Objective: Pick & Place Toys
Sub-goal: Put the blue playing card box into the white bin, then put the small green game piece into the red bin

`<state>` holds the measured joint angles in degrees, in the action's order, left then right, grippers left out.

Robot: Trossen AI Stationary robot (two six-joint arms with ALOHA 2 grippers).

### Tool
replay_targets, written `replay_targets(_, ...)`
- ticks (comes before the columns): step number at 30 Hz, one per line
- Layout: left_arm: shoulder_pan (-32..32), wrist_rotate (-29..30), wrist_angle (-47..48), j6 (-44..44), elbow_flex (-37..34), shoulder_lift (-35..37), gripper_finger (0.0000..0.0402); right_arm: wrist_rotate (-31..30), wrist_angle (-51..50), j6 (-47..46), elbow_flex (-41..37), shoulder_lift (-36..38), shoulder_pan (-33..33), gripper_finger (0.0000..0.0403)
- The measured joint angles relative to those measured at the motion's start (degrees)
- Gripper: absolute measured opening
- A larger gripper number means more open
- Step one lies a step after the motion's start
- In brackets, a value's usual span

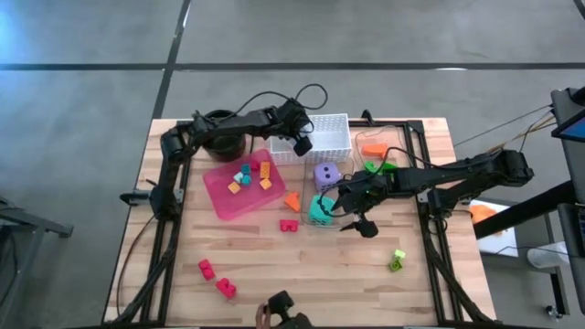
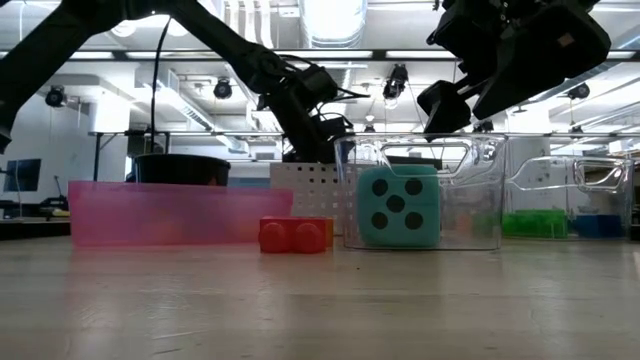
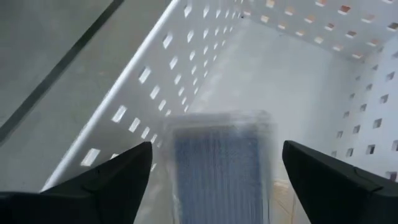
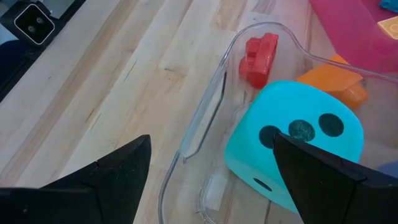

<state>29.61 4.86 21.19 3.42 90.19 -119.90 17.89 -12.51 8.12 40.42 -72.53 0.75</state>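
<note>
Butcher-block table (image 1: 302, 274), high view: pale wood planks carry everything; clock directions below are read on this view.
Left gripper (image 1: 301, 139), high view: over the 9 o'clock end of the white perforated basket (image 1: 334, 137), which sits at 12 o'clock on the table.
Right gripper (image 1: 352, 212), high view: at the table's centre, over the clear bin and beside the teal die (image 1: 319, 209).
Purple die (image 1: 326, 175), high view: just toward 12 o'clock of the teal die.
Pink tray (image 1: 219, 196), high view: long axis running from 8 to 2 o'clock; small orange and teal bricks (image 1: 247, 178) lie in it.
Loose bricks, high view: red brick (image 1: 290, 225) just toward 8 o'clock of the teal die; two red-pink bricks (image 1: 215, 279) at 7 o'clock on the table; green brick (image 1: 397, 260) at 4 o'clock.
Low view: teal die shows a five-dot face inside the clear bin (image 2: 470, 190); the red brick's long axis lies across the picture, in front of the pink tray; black round pot (image 2: 180, 168) behind the tray.
Left wrist view: fingers (image 3: 106, 186) spread wide over the basket floor; between them a blurred blue ribbed card (image 3: 217, 168), long axis pointing away from the camera; whether it touches the floor I cannot tell.
Right wrist view: fingers (image 4: 93, 186) spread wide, gripping nothing; teal die upright in the clear bin, an orange brick (image 4: 339, 81) and the red brick beyond it.
</note>
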Motion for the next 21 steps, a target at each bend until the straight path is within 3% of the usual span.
replay_targets(13,0.06,0.85,-0.30,1.44,1.35,0.70,0.0374,0.02,-0.04,-0.02,0.00,0.00,0.00,0.0333)
replay_targets(21,-0.78,0.19,2.37,3.02,1.51,8.01,0.0369,0.02,-0.02,-0.02,-0.02,0.00,0.00,0.0333)
